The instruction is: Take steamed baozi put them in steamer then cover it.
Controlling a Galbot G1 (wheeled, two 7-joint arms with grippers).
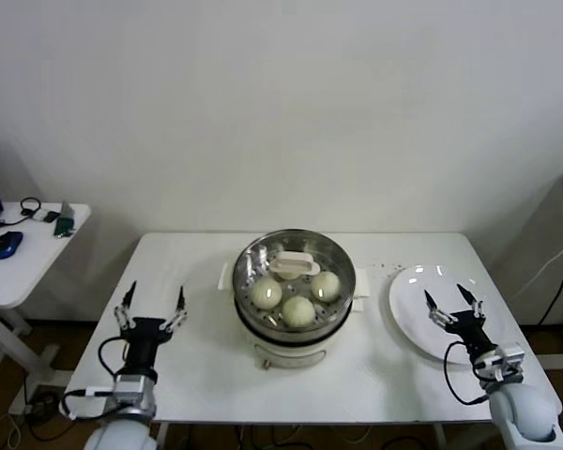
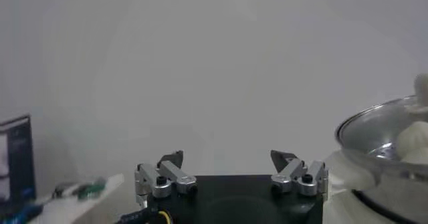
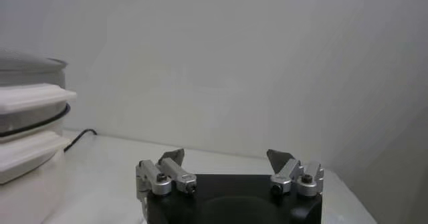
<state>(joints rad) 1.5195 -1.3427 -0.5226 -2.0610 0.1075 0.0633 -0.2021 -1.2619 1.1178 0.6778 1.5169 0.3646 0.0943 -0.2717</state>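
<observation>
Steamed baozi point(image 1: 298, 310) are seen inside the steamer point(image 1: 295, 336), which stands at the middle of the white table point(image 1: 197, 375). Three cream-white buns are counted on the perforated tray, toward the near side of the pot; a pale rectangular piece with a handle-like shape is seen behind them, and what it is cannot be told. Whether a clear lid covers the pot cannot be judged from the head view; in the left wrist view a glassy dome is seen over the steamer point(image 2: 381, 138), with one bun point(image 2: 416, 138) showing through it. A flat white plate point(image 1: 415, 302) is set on the table to the right of the steamer, with nothing lying on it. The left gripper point(image 1: 151, 307) is held wide open and empty over the table's left part, well apart from the pot. The right gripper point(image 1: 451, 306) is likewise spread open and empty, over the plate.
</observation>
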